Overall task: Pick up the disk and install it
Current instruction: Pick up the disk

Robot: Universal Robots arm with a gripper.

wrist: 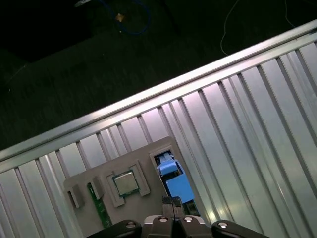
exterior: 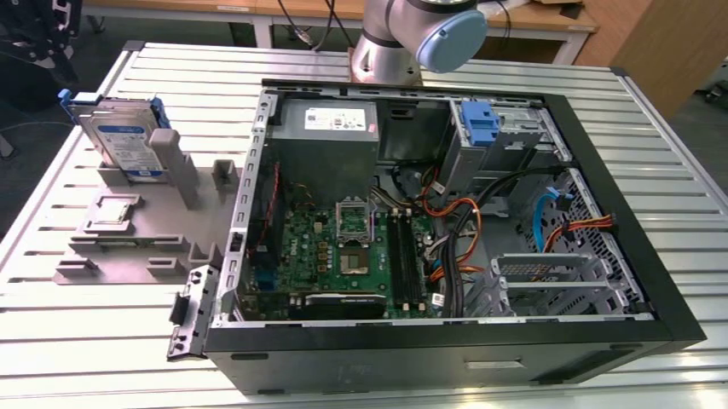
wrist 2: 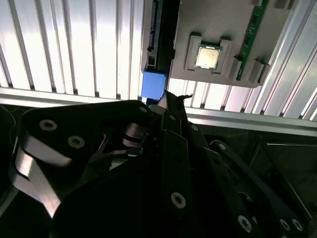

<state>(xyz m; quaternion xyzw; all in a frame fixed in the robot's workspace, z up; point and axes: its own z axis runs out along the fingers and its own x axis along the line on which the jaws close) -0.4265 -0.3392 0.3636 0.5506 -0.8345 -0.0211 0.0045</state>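
The black gripper (wrist: pixel 172 202) hangs above the ribbed aluminium tabletop (exterior: pixel 671 136) with its fingers drawn together, holding nothing. Below it, the disk (wrist: pixel 174 181), a flat silver-grey hard drive with blue plastic rails, stands on edge in a slot of the grey plastic fixture (exterior: pixel 136 223), near a square silver processor chip (wrist: pixel 126 183). Coming down with the fingers closed would likely strike the top rail. A grip off-centre on that narrow edge could slip or jam the disk in its slot. Farther off, in the open black computer case (exterior: pixel 671 328), orange and black cables (exterior: pixel 466 226) crowd the bay beside the upright blue latch (exterior: pixel 482 128) and could snag the disk.
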